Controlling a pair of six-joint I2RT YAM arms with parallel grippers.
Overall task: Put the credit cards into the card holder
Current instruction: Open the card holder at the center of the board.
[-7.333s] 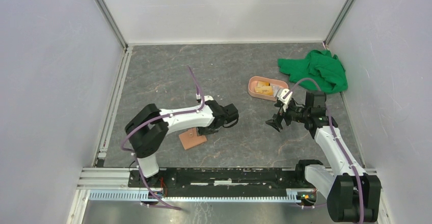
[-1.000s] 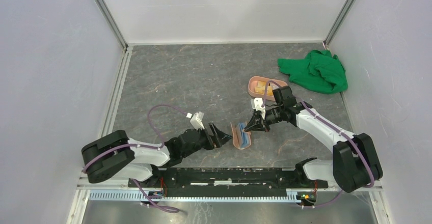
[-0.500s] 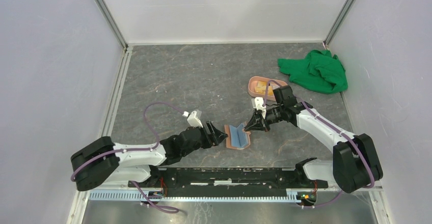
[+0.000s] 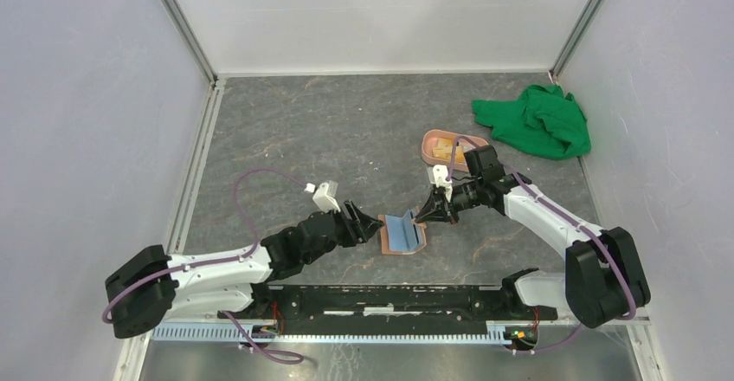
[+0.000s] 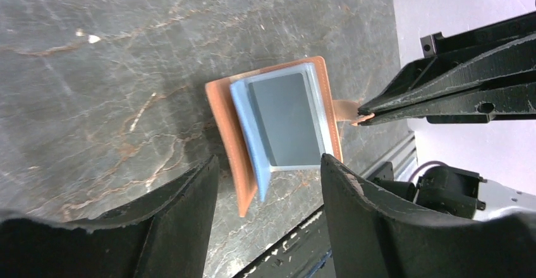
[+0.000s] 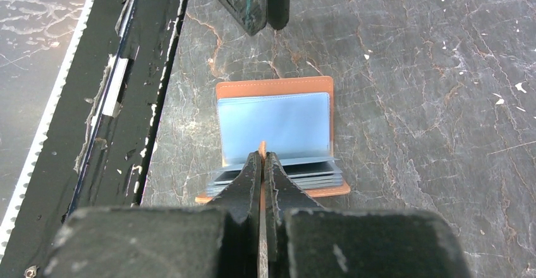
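The card holder [image 4: 402, 235] is a tan-brown wallet lying open on the table, its light blue inner pockets [image 5: 278, 123] facing up and one flap raised. My right gripper [image 4: 427, 215] is shut on its snap tab [image 6: 262, 146], with the pockets [image 6: 275, 126] just beyond the fingertips. My left gripper [image 4: 370, 222] is open, level with the holder's left edge, and holds nothing. In the left wrist view its fingers [image 5: 180, 211] flank the near end of the holder without touching it. An orange-yellow credit card [image 4: 447, 148] lies in the pink tray.
The pink oval tray [image 4: 426, 149] sits behind my right arm. A crumpled green cloth [image 4: 537, 121] lies at the back right. A black rail [image 4: 389, 299] runs along the near table edge, close to the holder. White walls enclose the table.
The card holder has gone from standing nearly on edge to lying open with its blue pockets up. My left gripper has narrowed and pulled back a little to the left. My right gripper has kept its hold.
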